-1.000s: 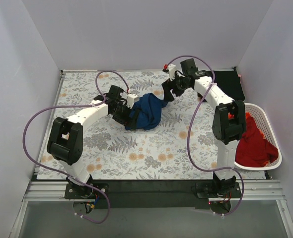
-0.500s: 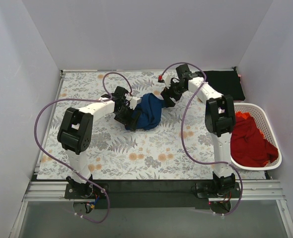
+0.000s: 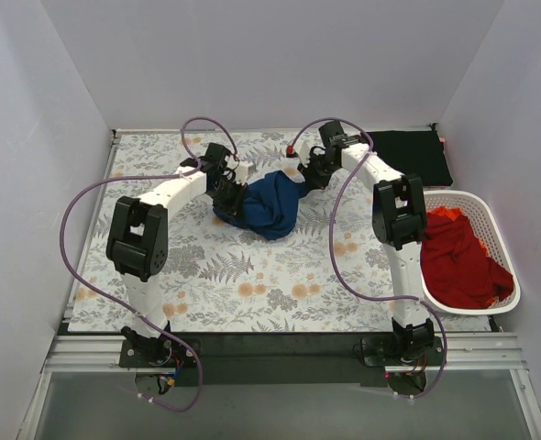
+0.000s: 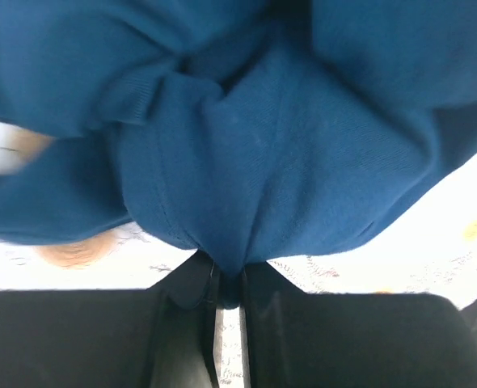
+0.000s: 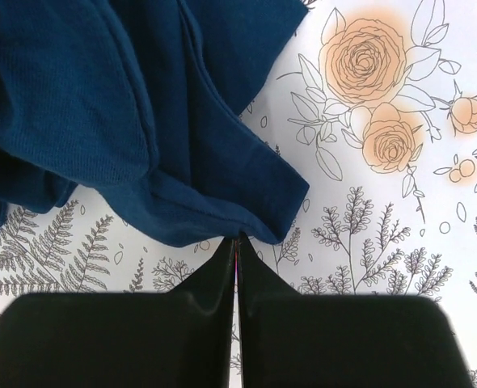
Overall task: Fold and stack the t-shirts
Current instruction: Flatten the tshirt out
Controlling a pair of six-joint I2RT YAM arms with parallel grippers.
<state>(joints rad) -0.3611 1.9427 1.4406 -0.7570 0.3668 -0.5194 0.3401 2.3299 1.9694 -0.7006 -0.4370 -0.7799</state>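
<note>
Jaws of the left end effector (image 4: pixel 226 284) clamp a bunched fold of the navy t-shirt (image 3: pixel 269 203); the right end effector (image 5: pixel 237 241) pinches its hem edge. The shirt spans between them across the bench (image 3: pixel 252 284), both arms equally near.

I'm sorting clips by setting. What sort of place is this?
Probably a robot lab test cell: plain white panels box in a floral cover, and the left arm and right arm stand bolted to a metal rail.
</note>
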